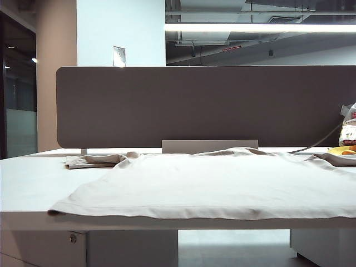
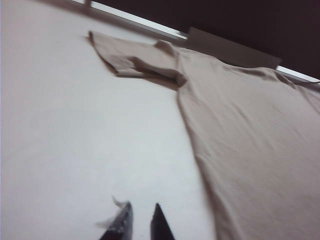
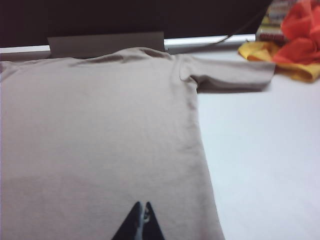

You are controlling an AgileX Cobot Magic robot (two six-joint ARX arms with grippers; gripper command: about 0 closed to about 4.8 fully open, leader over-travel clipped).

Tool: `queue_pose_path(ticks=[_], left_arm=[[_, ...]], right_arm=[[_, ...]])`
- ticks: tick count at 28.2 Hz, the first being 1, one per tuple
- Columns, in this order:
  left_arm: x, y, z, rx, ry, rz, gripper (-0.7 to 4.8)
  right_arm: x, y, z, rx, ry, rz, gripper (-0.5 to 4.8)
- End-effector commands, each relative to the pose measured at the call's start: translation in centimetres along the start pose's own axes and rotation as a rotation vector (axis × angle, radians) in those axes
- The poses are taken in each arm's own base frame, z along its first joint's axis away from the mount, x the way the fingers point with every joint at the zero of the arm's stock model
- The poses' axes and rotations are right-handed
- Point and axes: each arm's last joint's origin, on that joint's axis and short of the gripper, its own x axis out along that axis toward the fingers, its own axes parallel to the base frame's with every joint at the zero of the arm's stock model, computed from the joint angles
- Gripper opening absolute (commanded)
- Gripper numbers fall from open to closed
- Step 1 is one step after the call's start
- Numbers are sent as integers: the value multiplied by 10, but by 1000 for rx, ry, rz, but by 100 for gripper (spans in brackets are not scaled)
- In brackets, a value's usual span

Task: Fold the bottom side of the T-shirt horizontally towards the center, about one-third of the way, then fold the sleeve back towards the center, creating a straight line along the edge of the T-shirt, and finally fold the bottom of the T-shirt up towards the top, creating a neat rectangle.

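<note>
**Desk:** What is lying at the centre?

**Photographer:** The T-shirt, plain beige, is lying spread flat on the white bench, taking up most of its width. The bottom of the T-shirt, its straight hemmed edge, is running along the near edge of the bench in the exterior view. The top of the shirt is sitting toward the dark partition at the back, close to a small grey bracket.

**Desk:** And the sleeves?

**Photographer:** The left sleeve is lying rumpled and partly folded on itself out on the bare bench. The right sleeve is lying flat, reaching toward a heap of yellow and orange items at the far right corner, its end meeting the yellow at the heap's edge.

**Desk:** Where are the arms sitting?

**Photographer:** Neither is showing in the exterior view. The left pincer is hovering over bare bench just beside the shirt's side edge, its jaws standing narrow with a slim gap between the tips. A bit of pale material is showing at one tip; I cannot tell what it is. The right pincer is hanging above the shirt's body near the hem end, its tips pressed together on nothing.

**Desk:** Anything else?

**Photographer:** A cable is trailing from the partition toward the right corner.
</note>
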Motion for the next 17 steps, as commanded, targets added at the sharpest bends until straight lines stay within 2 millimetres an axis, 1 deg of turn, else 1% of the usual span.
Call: queue_pose_path(ticks=[1, 8, 9, 10, 14, 17], left_arm=[[0, 0, -2, -3, 27, -11, 48], [4, 1, -7, -18, 103, -14, 42], [5, 0, -8, -18, 118, -22, 26], [6, -1, -9, -17, 130, -32, 21], [8, -8, -11, -6, 152, -87, 21], [10, -12, -10, -5, 153, -113, 17]], right_arm=[[0, -1, 0, 23, -15, -43, -6], [-1, -3, 4, 53, -27, -116, -6], [-2, -3, 6, 53, -27, -118, -6], [-2, -3, 7, 52, -25, -121, -6], [-6, -4, 15, 73, -16, -182, -6], [-6, -3, 20, 93, -16, -193, -6]])
